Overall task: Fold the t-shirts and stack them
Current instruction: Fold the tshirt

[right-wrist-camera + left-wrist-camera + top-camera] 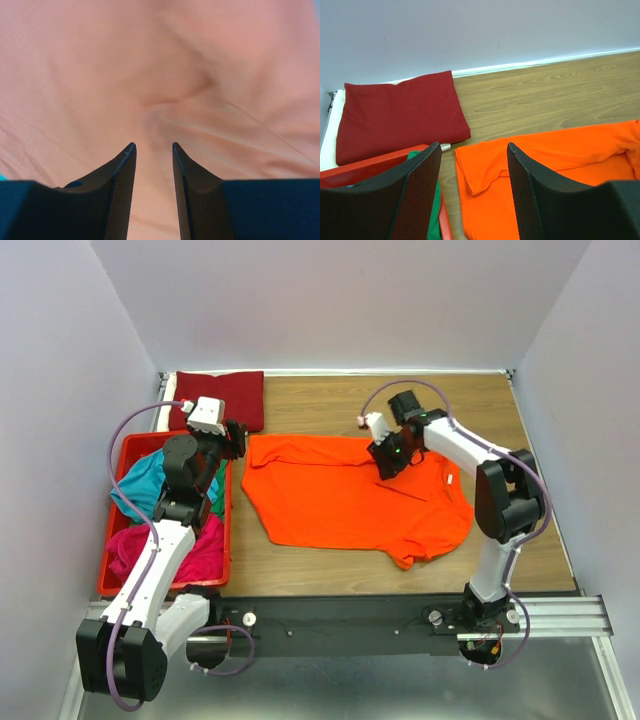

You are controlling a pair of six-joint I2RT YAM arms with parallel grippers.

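Black fingers [120, 190] of the right pincer [152, 165] are seen closest, parted by a narrow gap with nothing between them. Beyond them only creased, washed-out cloth of the orange t-shirt [200, 75] is shown in that wrist view.

From overhead the orange t-shirt [340, 500] is seen spread flat across the middle of the wooden surface [330, 405]. The right pincer [383, 462] is lowered onto its far right part.

The left pincer [240, 440] is held open and empty just beside the shirt's left edge, above the right wall of a red crate [150, 590]. The crate is set along the left side, and a teal t-shirt [140, 485], a magenta t-shirt [190, 550] and a green t-shirt [215, 490] are bunched in it. Part of this pile is hidden by the left arm.

A folded dark red t-shirt [225, 398] is laid in the far left corner. Its squared edges are shown plainly in the left wrist view, along with a turned-over fold at the orange shirt's far edge.
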